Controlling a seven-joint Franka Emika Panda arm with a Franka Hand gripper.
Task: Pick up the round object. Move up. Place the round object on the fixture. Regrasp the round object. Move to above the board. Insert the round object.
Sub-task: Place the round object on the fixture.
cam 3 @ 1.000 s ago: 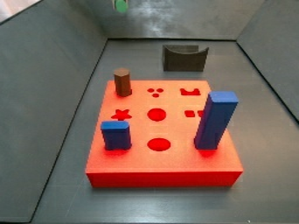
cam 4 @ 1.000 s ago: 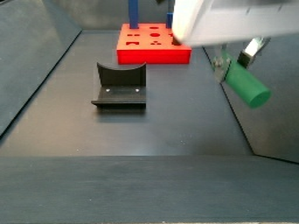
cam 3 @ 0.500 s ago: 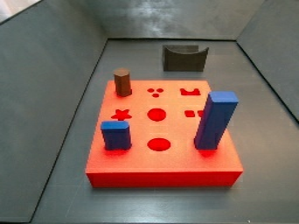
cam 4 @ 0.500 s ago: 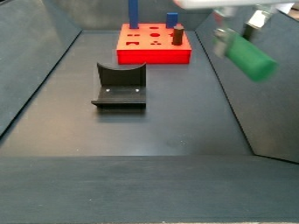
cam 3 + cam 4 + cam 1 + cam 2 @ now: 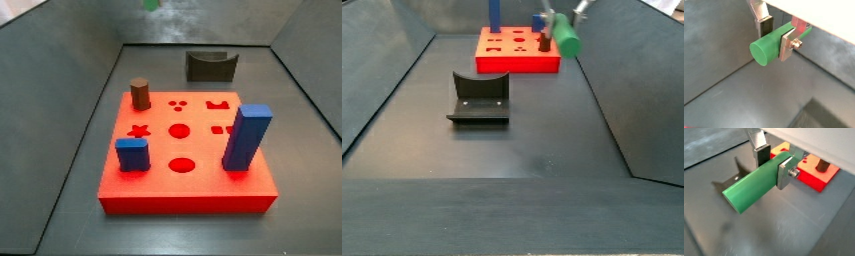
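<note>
Aloft, green peg [image 5: 749, 192] clamped in hand [image 5: 773, 164] (table below)

green round object [image 5: 751, 190] clamped in tool [image 5: 773, 164], aloft.

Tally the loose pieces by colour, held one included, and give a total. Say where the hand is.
Blue: 2, a tall blue block and a short blue block, both standing in the board.
Brown: 1, the brown cylinder in the board.
Green: 1, the round object, clamped in the hand in the air.
Total: 4
</note>
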